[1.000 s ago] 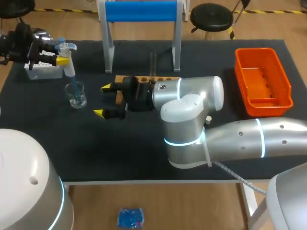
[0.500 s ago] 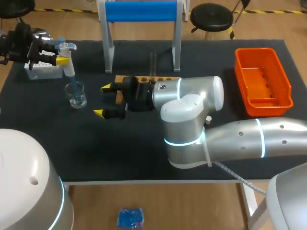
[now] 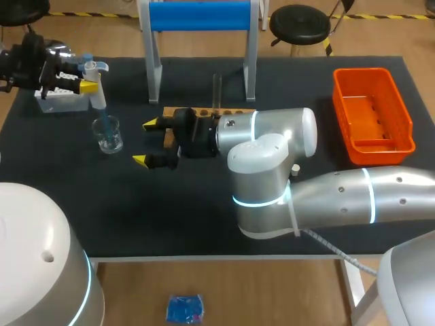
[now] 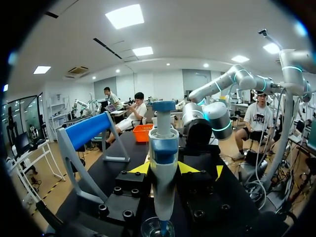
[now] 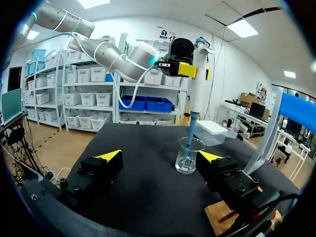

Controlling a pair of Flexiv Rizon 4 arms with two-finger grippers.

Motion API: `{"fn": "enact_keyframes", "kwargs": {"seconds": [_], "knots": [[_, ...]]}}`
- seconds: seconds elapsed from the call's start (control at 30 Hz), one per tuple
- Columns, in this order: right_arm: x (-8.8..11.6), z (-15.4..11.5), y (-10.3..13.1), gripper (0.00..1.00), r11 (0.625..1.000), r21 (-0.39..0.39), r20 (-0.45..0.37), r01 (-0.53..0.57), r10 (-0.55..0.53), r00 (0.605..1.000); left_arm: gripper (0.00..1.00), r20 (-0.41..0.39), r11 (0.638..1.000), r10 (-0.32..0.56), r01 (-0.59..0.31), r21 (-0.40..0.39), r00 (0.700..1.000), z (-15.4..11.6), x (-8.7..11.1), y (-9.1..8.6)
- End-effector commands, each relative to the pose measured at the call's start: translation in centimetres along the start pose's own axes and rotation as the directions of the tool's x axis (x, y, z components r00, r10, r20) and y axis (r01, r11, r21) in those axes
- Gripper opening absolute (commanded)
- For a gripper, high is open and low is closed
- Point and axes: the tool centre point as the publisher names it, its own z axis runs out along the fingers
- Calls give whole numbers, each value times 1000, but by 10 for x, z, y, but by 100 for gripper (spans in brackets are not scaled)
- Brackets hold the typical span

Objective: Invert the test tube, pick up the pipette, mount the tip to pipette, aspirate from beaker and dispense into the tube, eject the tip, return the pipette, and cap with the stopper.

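My left gripper (image 3: 87,80) is shut on the white-and-blue pipette (image 3: 96,85), held upright at the table's far left. Its blue tip (image 5: 190,134) dips into the glass beaker (image 3: 109,134) straight below. In the left wrist view the pipette (image 4: 163,163) stands between the yellow fingertips (image 4: 139,168), with the beaker (image 4: 157,228) under it. My right gripper (image 3: 151,142) hangs open just right of the beaker, nothing between its fingers. In the right wrist view, the beaker (image 5: 189,155) is ahead of that gripper (image 5: 159,156). A clear test tube (image 3: 217,89) stands upright in the wooden rack (image 3: 234,111).
A white tip box (image 3: 60,100) sits behind the beaker at the far left. A blue-and-white stand (image 3: 200,27) rises at the back middle. An orange basket (image 3: 372,115) lies at the right. My right arm's body (image 3: 272,170) covers the table's middle.
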Motion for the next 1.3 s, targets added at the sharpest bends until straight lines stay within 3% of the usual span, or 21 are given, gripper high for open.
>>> {"fn": "enact_keyframes", "kwargs": {"seconds": [0.03,0.77,1.3], "knots": [[0,0,-1,100,1000,-2,1,0,0,1000,0,-9,1000,0,0,2,1000,-2,-3,2],[0,0,-1,100,1000,-2,1,0,0,1000,0,-9,1000,0,0,3,1000,-2,-4,2],[-35,-38,71,100,997,47,96,60,-64,993,0,-9,1000,0,0,3,1000,-2,-4,2]]}}
